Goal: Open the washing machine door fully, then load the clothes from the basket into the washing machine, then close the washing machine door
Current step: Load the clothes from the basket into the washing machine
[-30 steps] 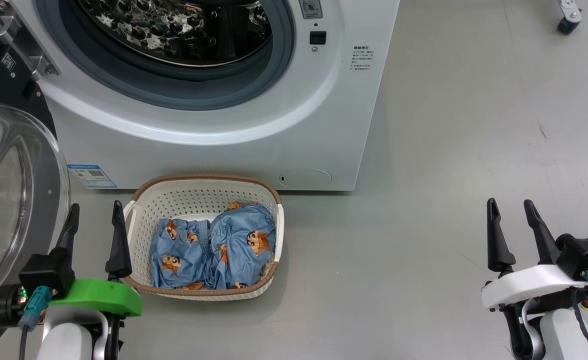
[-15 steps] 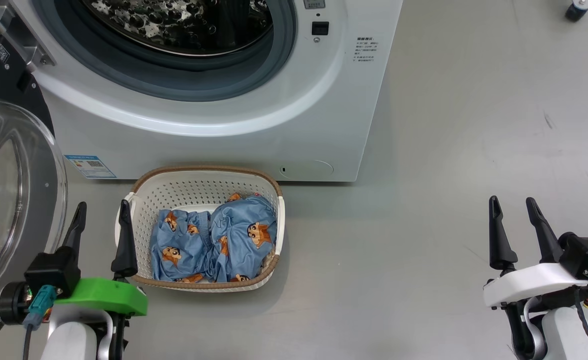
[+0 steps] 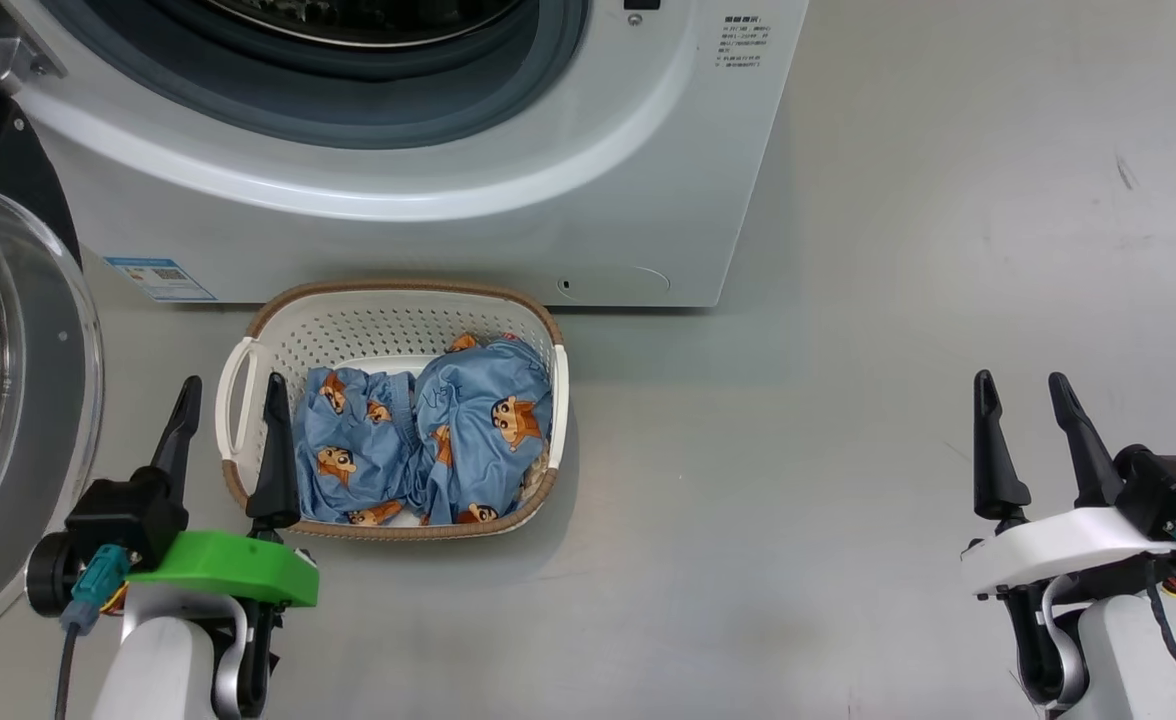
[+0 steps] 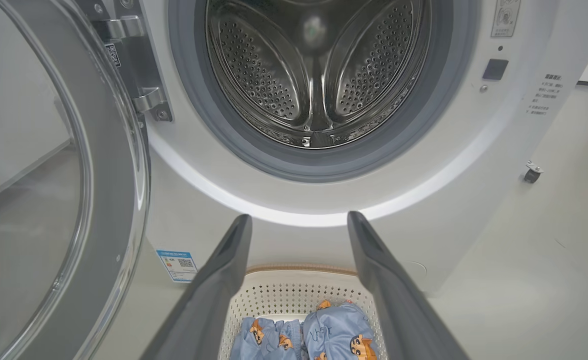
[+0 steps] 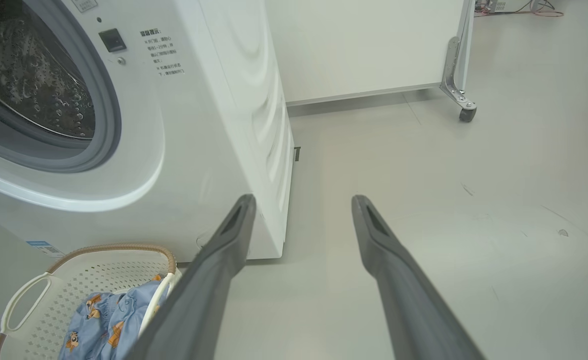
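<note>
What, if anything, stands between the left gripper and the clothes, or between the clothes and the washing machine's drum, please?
Nothing visible does. The clothes lie uncovered in the basket, beside the open left gripper; only the basket's left handle sits near its fingers. The washing machine door stands swung aside, leaving the drum unobstructed.

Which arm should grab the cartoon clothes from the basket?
Probably left: the open left end effector hangs at the basket's edge beside the clothes; the right end effector is far off over floor.

Pale grey floor point(image 5: 424, 165) beneath white panel point(image 5: 364, 45), black caster point(image 5: 467, 113) at panel's right end, loose cables point(image 5: 524, 10) beyond panel, small dark scuffs point(image 5: 563, 232) in front of panel.
</note>
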You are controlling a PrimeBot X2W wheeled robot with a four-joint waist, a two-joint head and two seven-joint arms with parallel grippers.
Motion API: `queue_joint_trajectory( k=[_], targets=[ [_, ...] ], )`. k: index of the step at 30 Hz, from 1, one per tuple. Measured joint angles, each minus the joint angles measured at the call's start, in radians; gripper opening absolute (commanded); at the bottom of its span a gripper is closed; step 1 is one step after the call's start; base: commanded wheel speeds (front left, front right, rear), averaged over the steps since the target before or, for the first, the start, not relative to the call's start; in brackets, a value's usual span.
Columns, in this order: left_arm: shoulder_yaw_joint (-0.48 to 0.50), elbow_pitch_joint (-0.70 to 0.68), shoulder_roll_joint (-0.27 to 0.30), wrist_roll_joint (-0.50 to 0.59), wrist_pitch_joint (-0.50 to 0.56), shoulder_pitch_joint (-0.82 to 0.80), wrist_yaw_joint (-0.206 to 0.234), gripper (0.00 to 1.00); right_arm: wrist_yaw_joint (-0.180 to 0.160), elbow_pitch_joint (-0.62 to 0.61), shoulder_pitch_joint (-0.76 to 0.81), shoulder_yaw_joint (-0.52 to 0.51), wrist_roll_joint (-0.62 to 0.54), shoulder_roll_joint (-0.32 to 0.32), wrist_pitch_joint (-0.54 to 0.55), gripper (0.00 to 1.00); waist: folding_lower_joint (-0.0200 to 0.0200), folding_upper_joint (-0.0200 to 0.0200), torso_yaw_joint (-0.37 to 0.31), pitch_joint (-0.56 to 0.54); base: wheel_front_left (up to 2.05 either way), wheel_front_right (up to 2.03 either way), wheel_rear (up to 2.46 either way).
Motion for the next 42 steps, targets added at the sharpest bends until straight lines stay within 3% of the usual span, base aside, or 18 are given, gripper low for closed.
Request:
queue_joint_trajectory(
  k=[42],
  targets=[
    [-0.111,0.148,0.059,-0.090,0.000,-0.425,0.000,1.00,0.000,-0.089,-0.230,-0.021,-0.058,-0.028,0.000,1.00,0.0002,0.0000,-0.026,0.556,0.00,0.00,0.00]
  ],
)
